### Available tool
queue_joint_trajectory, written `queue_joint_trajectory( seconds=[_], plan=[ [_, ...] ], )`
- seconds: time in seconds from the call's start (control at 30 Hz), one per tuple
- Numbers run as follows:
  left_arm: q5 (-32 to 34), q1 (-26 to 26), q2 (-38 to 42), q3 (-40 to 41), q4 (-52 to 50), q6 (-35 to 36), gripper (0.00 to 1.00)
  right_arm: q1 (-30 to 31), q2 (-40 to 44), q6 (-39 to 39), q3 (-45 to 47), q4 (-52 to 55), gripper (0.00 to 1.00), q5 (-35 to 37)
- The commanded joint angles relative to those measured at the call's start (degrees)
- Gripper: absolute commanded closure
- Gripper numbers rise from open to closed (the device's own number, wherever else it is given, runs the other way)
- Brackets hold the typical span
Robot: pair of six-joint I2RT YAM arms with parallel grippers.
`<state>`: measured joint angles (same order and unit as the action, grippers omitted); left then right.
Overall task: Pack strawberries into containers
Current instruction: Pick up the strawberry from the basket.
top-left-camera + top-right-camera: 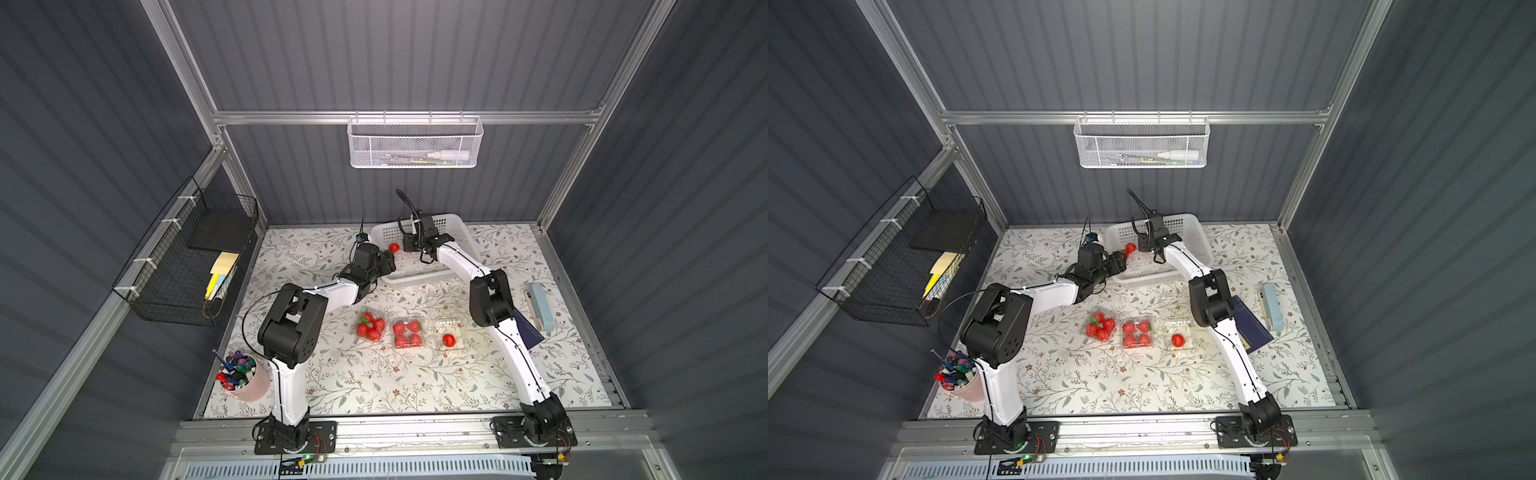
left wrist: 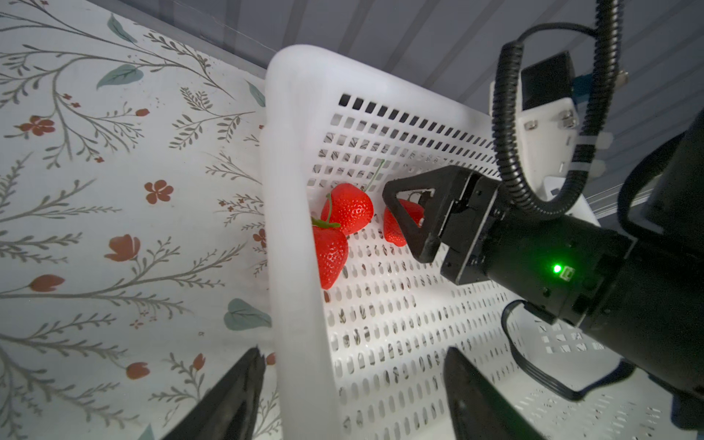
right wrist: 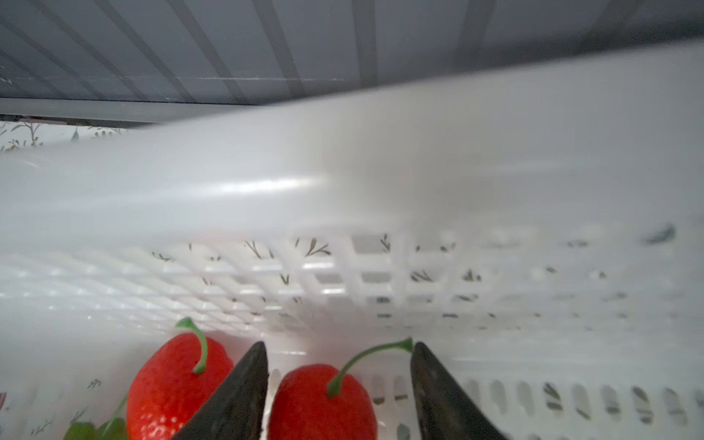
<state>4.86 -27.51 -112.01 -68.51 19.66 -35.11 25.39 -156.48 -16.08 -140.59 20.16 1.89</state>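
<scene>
Your right gripper (image 3: 339,354) is down in the white basket (image 3: 343,171), jaws spread either side of one strawberry (image 3: 320,404), a gap showing, no pinch. Two more strawberries (image 2: 348,207) lie just beside. Your left gripper (image 2: 354,354) straddles the basket rim, fingers (image 2: 236,400) wide apart. Nearer the arm bases, two containers (image 1: 409,320) hold clusters, the third container (image 1: 446,322) one berry (image 1: 448,340)

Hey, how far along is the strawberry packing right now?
Done: the left container and the middle container look full, with about four berries each. In hand: the right gripper is open around a strawberry in the white basket. The left gripper hangs open and empty at the basket's rim. Left: the right container holds only one berry, and two more strawberries lie in the basket.
</scene>
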Motion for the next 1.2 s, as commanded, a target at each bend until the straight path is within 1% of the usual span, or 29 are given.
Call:
queue_joint_trajectory(
  seconds=[0.0, 0.03, 0.07, 0.2, 0.3, 0.43, 0.5, 0.6, 0.63, 0.77, 0.93, 1.07, 1.17],
  plan=[
    [-0.99, -0.62, 0.47, 0.28, -0.58, -0.31, 0.24, 0.06, 0.49, -1.00, -0.22, 4.23, 0.39, 0.98],
    [-0.95, -0.67, 0.49, 0.14, -0.54, -0.27, 0.24, 0.01, 0.86, -1.06, 0.51, 4.31, 0.40, 1.25],
    [-0.91, -0.79, 0.47, 0.07, -0.67, -0.14, 0.24, 0.01, 1.13, -1.19, 1.16, 4.27, 0.43, 1.35],
    [-0.91, -0.88, 0.62, 0.00, -0.93, -0.13, 0.24, 0.01, 0.91, -1.89, 1.01, 5.46, 0.57, 1.63],
    [-0.44, -0.88, 1.29, 0.47, -0.80, -0.11, 0.24, 0.01, 1.67, -2.01, 2.38, 4.60, 0.62, 1.79],
    [0.05, -0.87, 1.77, 0.82, -0.92, 0.22, 0.24, 0.01, 5.89, -2.01, 7.98, 0.11, 0.74, 0.14],
    [0.41, -0.88, 2.00, 0.79, -1.35, 0.62, 0.24, 0.01, 10.63, -1.96, 13.92, -3.83, 0.81, -0.87],
    [0.92, -0.89, 3.82, 1.18, -1.63, 1.05, 0.24, -0.05, 19.59, -1.27, 24.35, -10.37, 0.84, -0.51],
    [1.09, -0.88, 4.58, 1.52, -1.60, 1.10, 0.24, 0.01, 22.21, -1.08, 26.59, -11.60, 0.84, -0.19],
    [1.46, -0.88, 8.01, 2.42, -0.84, 1.10, 0.22, 0.10, 34.46, -1.24, 37.64, -13.44, 0.85, 0.42],
    [4.15, -0.79, 9.77, 2.91, -2.83, 0.94, 0.21, 0.75, 49.66, -3.90, 51.59, -10.71, 0.86, 2.44],
    [4.67, -0.79, 11.23, 4.00, -2.25, 0.92, 0.22, 3.02, 61.59, -5.15, 64.34, -4.89, 0.86, 4.76],
    [4.67, -0.79, 11.86, 4.17, -2.24, 0.91, 0.22, 5.18, 68.59, -7.01, 73.02, 0.71, 0.86, 6.99]
  ],
)
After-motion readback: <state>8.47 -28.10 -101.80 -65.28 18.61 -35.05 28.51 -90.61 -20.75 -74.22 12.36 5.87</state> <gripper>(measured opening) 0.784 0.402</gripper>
